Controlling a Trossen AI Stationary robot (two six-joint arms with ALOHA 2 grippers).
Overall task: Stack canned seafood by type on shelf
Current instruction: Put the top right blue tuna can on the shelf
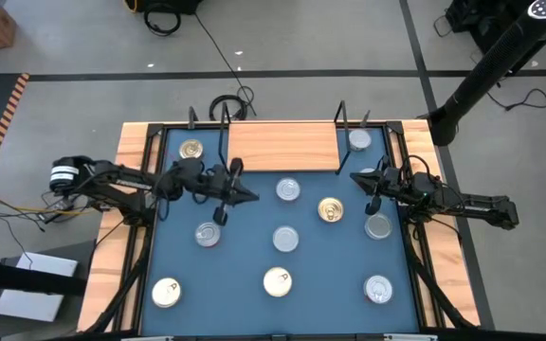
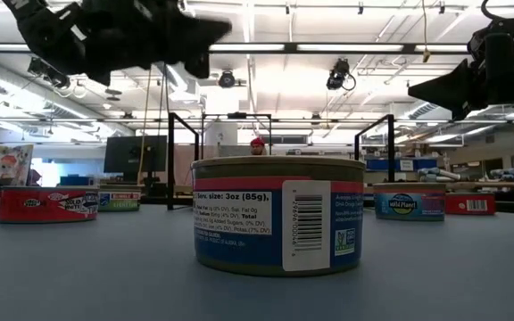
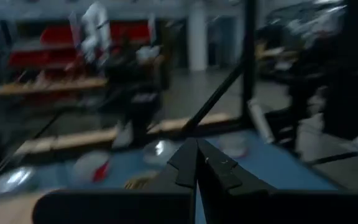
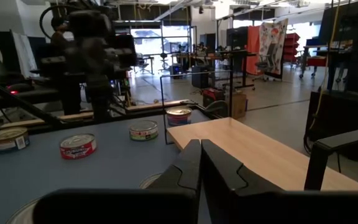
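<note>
Altogether eleven cans (image 1: 285, 238) on blue table (image 1: 245, 256), none on shelf (image 1: 282, 145), both arms' jaws pressed together.

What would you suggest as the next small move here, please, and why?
Probably open the left gripper and lower it onto the silver-topped can just beyond its tip. Both grippers are shut and empty, held above the table; the right gripper waits by the shelf's end. The wooden shelf holds no cans yet, and the cans lie scattered on the blue table.

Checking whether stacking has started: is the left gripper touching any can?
Apart. The low view shows the left gripper hanging well above the table, clear air beneath it, fingers shut on nothing; the cans sit untouched below.
</note>
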